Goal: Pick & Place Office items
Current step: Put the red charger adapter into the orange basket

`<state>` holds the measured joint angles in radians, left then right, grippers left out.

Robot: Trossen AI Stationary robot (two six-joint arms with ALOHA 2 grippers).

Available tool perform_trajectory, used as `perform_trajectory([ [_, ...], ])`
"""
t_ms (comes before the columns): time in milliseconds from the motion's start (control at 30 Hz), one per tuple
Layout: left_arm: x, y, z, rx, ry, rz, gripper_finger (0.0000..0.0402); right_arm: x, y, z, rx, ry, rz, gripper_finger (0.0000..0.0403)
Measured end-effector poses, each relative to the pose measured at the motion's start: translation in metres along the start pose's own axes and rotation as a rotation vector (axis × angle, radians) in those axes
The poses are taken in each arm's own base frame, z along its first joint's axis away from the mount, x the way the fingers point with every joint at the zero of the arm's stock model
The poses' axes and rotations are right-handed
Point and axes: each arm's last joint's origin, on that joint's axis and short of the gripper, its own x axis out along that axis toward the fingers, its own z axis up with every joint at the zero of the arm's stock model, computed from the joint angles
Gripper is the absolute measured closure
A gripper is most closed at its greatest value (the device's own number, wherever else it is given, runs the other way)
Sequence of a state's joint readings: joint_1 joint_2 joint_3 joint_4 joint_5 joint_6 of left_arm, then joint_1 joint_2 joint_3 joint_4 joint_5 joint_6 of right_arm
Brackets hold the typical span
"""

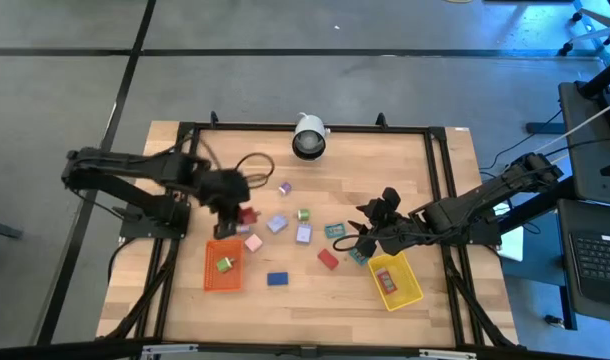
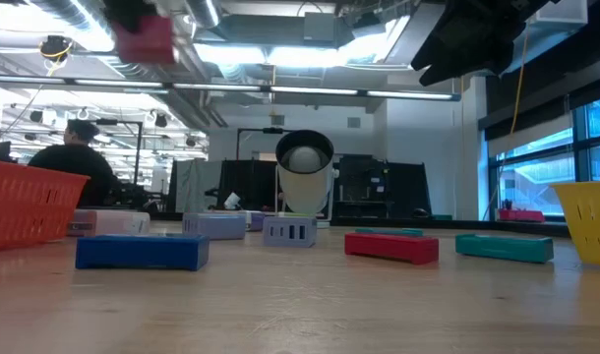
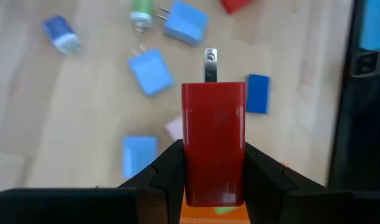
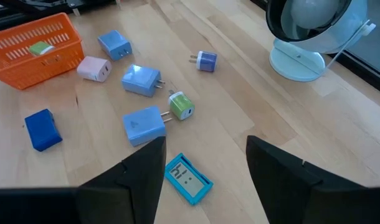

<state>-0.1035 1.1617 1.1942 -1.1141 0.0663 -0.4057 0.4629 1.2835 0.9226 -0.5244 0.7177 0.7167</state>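
Carry step: left gripper clamped on a red plug block, held in the air just short of the orange basket. Next, lower and release into it. Right gripper hangs open, empty, over a teal piece near the yellow basket.

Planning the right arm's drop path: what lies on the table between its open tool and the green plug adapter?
In the right wrist view, a teal card lies between the right tool and the green plug adapter.
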Motion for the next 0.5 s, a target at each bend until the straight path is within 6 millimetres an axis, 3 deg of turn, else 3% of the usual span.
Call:
perform_trajectory([
  [233, 0.006, -0.039, -0.025, 0.047, 0.040, 0.073, 0.0286, 0.000, 0.001, 0.001, 0.008, -0.006, 0.006, 0.0179],
  [500, 0.041, -0.053, -0.048, 0.064, 0.138, 0.159, 0.0286, 0.000, 0.001, 0.001, 0.013, -0.010, 0.009, 0.0179],
])
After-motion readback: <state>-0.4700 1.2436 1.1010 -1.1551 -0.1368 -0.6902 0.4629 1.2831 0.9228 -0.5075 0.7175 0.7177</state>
